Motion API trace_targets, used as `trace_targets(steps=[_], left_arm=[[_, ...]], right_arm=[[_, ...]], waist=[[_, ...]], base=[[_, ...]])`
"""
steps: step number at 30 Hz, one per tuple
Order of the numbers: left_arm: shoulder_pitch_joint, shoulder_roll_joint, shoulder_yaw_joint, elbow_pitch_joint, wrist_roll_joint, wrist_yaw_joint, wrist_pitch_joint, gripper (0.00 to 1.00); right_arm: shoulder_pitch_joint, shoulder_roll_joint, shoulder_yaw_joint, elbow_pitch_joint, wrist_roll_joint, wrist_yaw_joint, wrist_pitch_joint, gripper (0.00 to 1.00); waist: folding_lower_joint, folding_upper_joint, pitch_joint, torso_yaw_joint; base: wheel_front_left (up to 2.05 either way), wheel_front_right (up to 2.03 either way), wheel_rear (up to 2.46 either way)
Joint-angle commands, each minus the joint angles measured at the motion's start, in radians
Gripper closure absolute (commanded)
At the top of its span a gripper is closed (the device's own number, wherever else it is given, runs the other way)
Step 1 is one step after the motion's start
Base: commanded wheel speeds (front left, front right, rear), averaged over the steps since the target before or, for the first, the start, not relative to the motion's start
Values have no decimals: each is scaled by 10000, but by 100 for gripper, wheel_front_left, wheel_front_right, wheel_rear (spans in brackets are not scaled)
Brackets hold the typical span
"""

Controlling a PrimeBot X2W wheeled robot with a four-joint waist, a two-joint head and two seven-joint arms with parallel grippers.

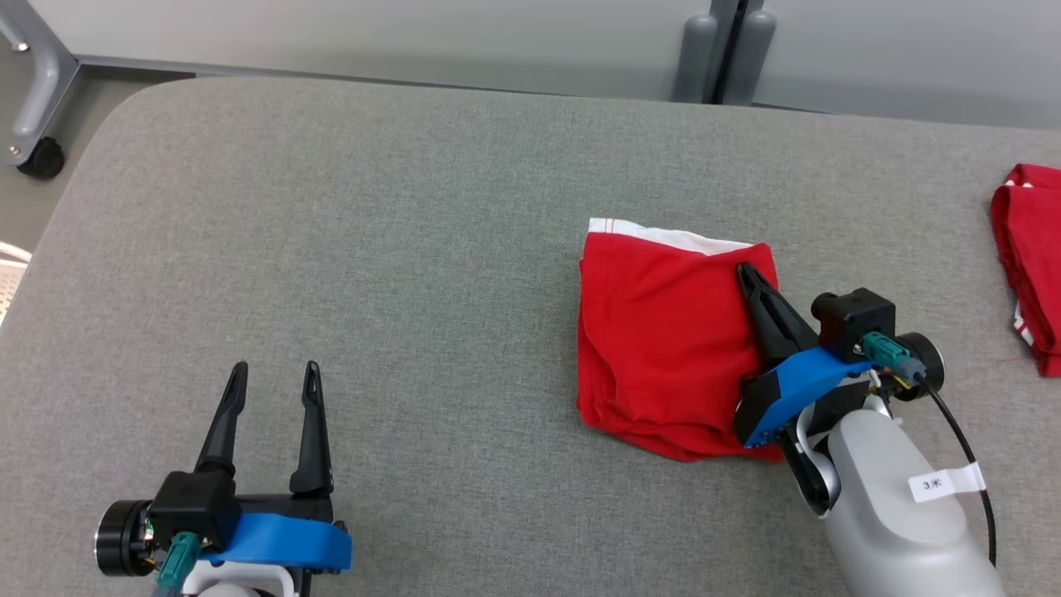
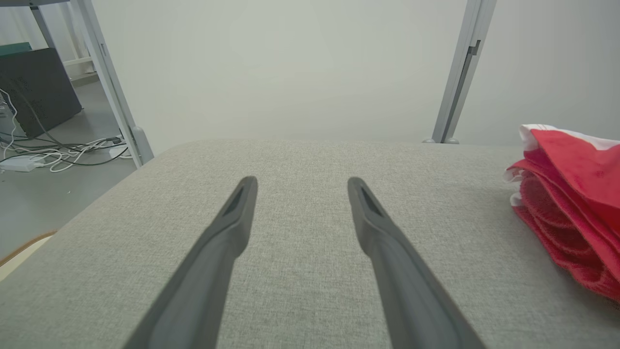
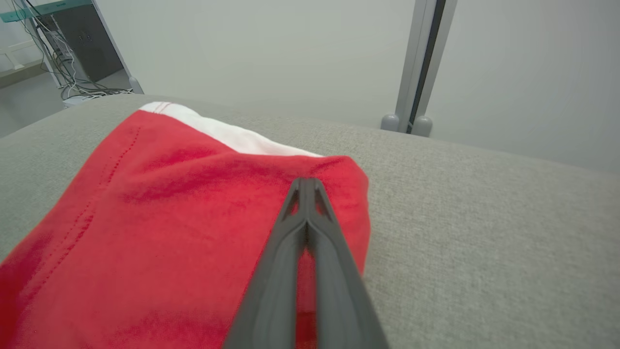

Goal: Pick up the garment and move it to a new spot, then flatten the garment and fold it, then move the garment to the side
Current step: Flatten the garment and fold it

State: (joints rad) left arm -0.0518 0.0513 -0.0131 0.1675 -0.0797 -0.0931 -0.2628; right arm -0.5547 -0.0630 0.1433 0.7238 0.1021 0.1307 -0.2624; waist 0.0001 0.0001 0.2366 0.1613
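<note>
— What's nearest you?
— Your left gripper (image 1: pixel 275 371), fingers spread wide above the grey cloth-covered desk (image 1: pixel 414 249). A pale wall panel (image 1: pixel 414 33) stands beyond.
— And the folded red garment with the white band (image 1: pixel 663 340)?
— Right of centre. Your right gripper (image 1: pixel 746 272), fingers pressed together, sits over its right edge.

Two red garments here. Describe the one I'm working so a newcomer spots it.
On the grey padded table, look right of centre, where the right gripper lies closed. The folded red garment under it has a white band along its far edge; the other red garment sits apart at the table's right edge.
</note>
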Motion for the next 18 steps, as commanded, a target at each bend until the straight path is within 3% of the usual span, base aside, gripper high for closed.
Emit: trace_targets(steps=[1, 5, 18], left_arm=[[-229, -14, -20, 12, -27, 21, -26, 0], [-299, -14, -119, 40, -88, 46, -26, 0], [-433, -14, -409, 118, -243, 175, -26, 0]], right_arm=[[-167, 54, -67, 97, -100, 1, -33, 100], [-448, 125, 11, 414, -332, 1, -32, 100], [41, 116, 3219, -250, 1526, 1, -32, 100]], waist=[[-1, -1, 89, 68], [-1, -1, 222, 166], [-1, -1, 273, 398]], base=[[0, 0, 0], [0, 0, 0], [0, 0, 0]])
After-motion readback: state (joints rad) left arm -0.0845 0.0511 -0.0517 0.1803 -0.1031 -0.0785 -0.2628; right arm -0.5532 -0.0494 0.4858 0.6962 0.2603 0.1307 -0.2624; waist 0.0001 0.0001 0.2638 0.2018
